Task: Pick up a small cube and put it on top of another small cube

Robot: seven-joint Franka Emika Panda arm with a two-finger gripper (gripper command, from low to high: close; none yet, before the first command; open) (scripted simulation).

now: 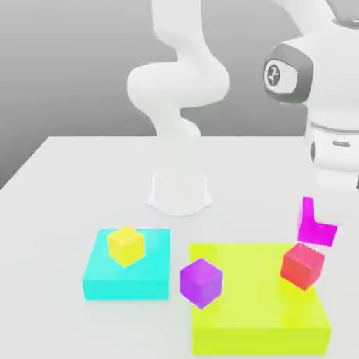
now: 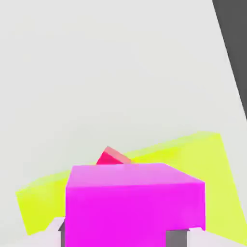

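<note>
So the pink cube is up in the air, clamped in the tool, whose fingers hug its sides in the hand view. In the exterior view it hangs just above the red cube and a touch toward that view's right. The red cube sits on the lime block, near its far right corner.

Looks to me like the carry step: pickup done, placing not yet. Next move probably calls for lining the pink one up squarely over the red, then lowering gently before letting go. The red cube looks turned at an angle to the block's edges, so the faces may need matching or the stack could sit crooked.

Further out: a purple cube at the lime block's near left edge, a yellow cube on a cyan block, all on the white worktop.

Labels: nothing readable, just a round emblem on the arm.
</note>
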